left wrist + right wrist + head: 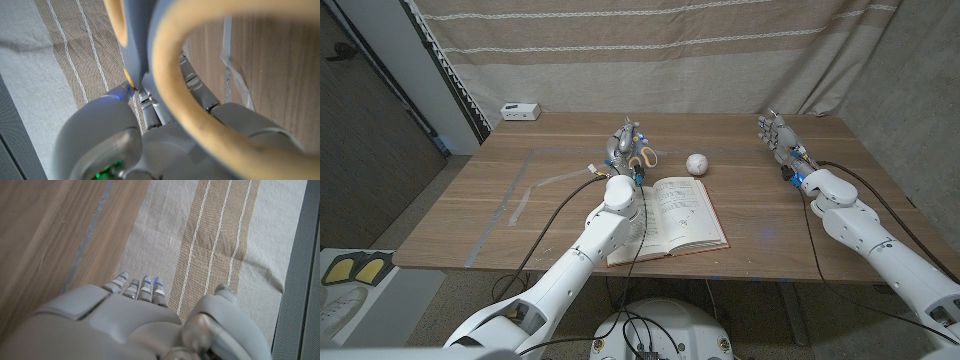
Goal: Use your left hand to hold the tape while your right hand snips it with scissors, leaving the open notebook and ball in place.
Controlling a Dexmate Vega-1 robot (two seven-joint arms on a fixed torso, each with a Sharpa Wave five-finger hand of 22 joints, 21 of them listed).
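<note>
Scissors with tan-yellow handle loops are seen at the table's far middle, just beyond the open notebook. The left hand is placed right at the scissors; in the left wrist view a handle loop is seen pressed close against the hand, apparently gripped, though the finger closure itself cannot be made out for certain. A strip of clear tape is laid along the wooden table on its left portion, well apart from both hands; a length of it is also caught in the left wrist view. A white ball is set just beside the scissors, near the notebook's far edge, untouched.

The right hand is held over the table's far right corner, fingers extended side by side and holding nothing; a striped curtain is seen beyond them. A small white box is noted at the table's far left corner.
</note>
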